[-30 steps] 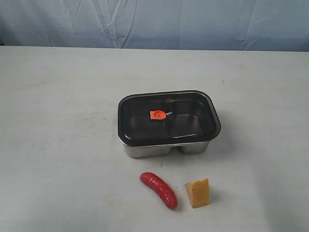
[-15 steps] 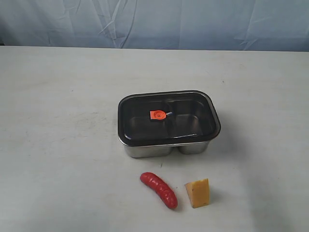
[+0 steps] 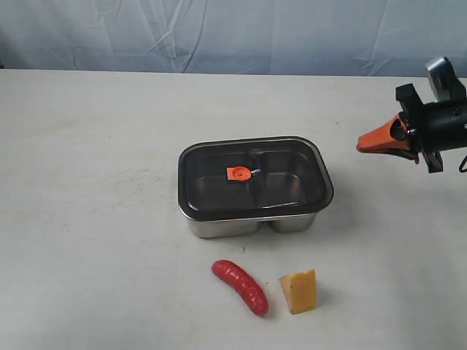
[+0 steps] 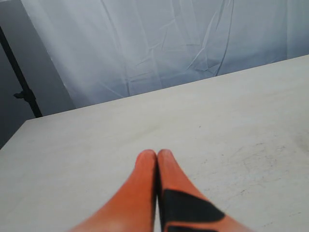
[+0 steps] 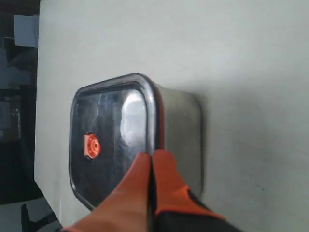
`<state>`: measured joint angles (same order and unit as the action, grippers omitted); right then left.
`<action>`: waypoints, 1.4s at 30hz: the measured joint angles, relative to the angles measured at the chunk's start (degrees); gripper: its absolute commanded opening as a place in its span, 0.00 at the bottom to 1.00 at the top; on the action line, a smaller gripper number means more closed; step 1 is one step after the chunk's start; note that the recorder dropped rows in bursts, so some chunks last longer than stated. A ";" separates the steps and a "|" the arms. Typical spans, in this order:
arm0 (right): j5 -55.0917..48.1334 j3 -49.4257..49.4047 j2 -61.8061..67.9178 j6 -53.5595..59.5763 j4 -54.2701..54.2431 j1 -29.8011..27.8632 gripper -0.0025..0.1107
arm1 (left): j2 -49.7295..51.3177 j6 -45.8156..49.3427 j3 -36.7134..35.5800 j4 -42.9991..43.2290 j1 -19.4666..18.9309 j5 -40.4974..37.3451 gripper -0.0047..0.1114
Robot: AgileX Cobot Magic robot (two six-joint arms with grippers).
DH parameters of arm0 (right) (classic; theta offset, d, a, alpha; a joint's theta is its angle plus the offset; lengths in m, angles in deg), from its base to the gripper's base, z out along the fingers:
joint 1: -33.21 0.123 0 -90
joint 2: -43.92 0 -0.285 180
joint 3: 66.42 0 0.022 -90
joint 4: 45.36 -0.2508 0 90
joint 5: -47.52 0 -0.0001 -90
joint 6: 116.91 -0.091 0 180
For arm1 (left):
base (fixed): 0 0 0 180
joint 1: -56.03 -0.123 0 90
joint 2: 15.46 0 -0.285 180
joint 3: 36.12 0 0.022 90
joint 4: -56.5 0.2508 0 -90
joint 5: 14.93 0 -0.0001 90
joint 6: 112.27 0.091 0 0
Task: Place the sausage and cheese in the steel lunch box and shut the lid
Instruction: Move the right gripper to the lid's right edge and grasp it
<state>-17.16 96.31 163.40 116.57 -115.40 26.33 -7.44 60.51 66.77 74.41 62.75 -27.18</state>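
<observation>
The steel lunch box (image 3: 219, 226) stands mid-table with the dark lid (image 3: 281, 182) resting on it, its orange valve (image 3: 238, 173) near the centre. In front of the box lie the red sausage (image 3: 240, 286) and, to its right, the yellow cheese (image 3: 300, 291). My right gripper (image 3: 360, 147) hovers at the right, shut and empty, tips pointing toward the box. In the right wrist view the gripper (image 5: 151, 155) lines up with the lid (image 5: 106, 140) and the box wall (image 5: 181, 135). My left gripper (image 4: 156, 154) is shut and empty over bare table; it is out of the exterior view.
A pale blue-grey cloth backdrop (image 3: 233, 33) hangs behind the table's far edge (image 3: 146, 71). In the left wrist view a dark stand (image 4: 21, 92) rises beyond the table's edge.
My right arm has come into the exterior view from the right edge. Box, lid, sausage and cheese have not moved.
</observation>
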 measured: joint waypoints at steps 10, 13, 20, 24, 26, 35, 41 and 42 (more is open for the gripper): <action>0.98 0.09 4.06 7.13 -1.11 2.58 0.55 | 0.00 0.00 0.00 0.00 0.00 0.00 0.04; 2.40 0.09 4.06 7.62 -0.98 2.83 0.51 | 0.00 0.00 0.00 0.00 0.00 0.00 0.04; 3.06 0.09 4.06 7.76 -0.98 5.82 0.44 | 0.00 0.00 0.00 0.00 0.00 0.00 0.04; 3.58 0.09 4.06 7.76 -0.48 8.60 0.47 | 0.00 0.00 0.00 0.00 0.00 0.00 0.04; 4.17 0.09 4.06 7.76 0.17 9.15 0.47 | 0.00 0.00 0.00 0.00 0.00 0.00 0.04; 5.17 0.09 4.06 6.75 1.20 9.40 0.36 | 0.00 0.00 0.00 0.00 0.00 0.00 0.04; 5.03 0.09 4.06 6.38 1.64 9.40 0.05 | 0.00 0.00 0.00 0.00 0.00 0.00 0.04; 4.60 0.09 4.06 6.33 1.64 9.40 0.01 | 0.00 0.00 0.00 0.00 0.00 0.00 0.04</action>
<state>-12.56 96.41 167.46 122.91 -113.76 35.73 -7.44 60.51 66.77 74.41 62.75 -27.18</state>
